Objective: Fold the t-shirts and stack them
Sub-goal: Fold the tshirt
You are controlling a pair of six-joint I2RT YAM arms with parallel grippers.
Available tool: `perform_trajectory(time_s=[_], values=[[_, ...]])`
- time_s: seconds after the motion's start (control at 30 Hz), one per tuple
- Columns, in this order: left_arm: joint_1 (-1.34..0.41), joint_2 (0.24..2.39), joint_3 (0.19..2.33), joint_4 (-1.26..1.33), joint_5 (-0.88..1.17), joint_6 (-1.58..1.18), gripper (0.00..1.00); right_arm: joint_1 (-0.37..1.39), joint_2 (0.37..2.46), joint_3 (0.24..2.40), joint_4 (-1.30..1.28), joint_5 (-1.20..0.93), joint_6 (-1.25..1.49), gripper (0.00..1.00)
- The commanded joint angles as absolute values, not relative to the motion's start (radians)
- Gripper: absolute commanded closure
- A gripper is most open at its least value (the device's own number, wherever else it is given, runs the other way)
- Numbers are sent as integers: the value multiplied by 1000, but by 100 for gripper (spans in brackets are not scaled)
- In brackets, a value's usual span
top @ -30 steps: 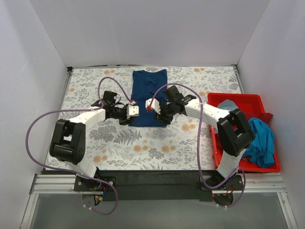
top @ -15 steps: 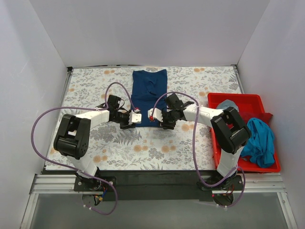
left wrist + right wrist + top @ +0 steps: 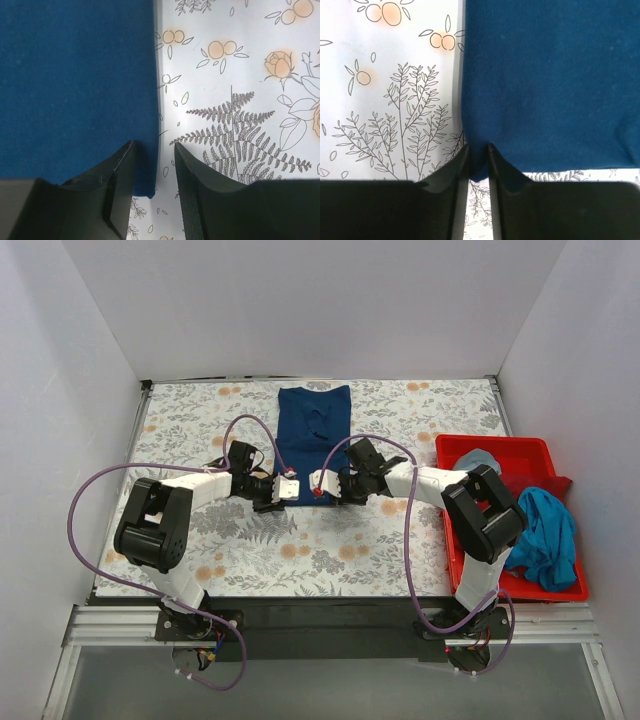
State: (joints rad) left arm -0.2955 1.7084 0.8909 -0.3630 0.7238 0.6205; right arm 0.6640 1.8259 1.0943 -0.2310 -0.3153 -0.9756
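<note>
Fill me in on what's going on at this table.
A navy t-shirt lies in a long narrow fold on the floral table cover. Both grippers are down at its near edge. The right gripper pinches one corner, and the left gripper straddles the other with its jaws apart. More shirts sit in the red bin on the right.

Two arms were fitted alike: the left arm (image 3: 195,486) and right arm (image 3: 432,480) had white link shells between bulky black joint housings. A purple cable (image 3: 85,502) looped along each from the black base plate (image 3: 300,623). The left gripper (image 3: 293,490) and right gripper (image 3: 316,484) had white bodies, and their fingers (image 3: 212,195) were black tapered wedges.
</note>
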Motion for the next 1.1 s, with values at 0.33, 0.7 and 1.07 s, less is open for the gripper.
perform_trajectory(time_s=[0.33,0.7,1.07], values=[[-258,1750,946,-434,655,630,79,663,1824,1064,-296,-259,-1006,99],[-236,1661,1185,-581,767,445,100,583,1723,1331,-498,-336,-924,99],[-264,1508,1203,-663,808,377,100,586,1611,1391,-681,-356,-948,99]])
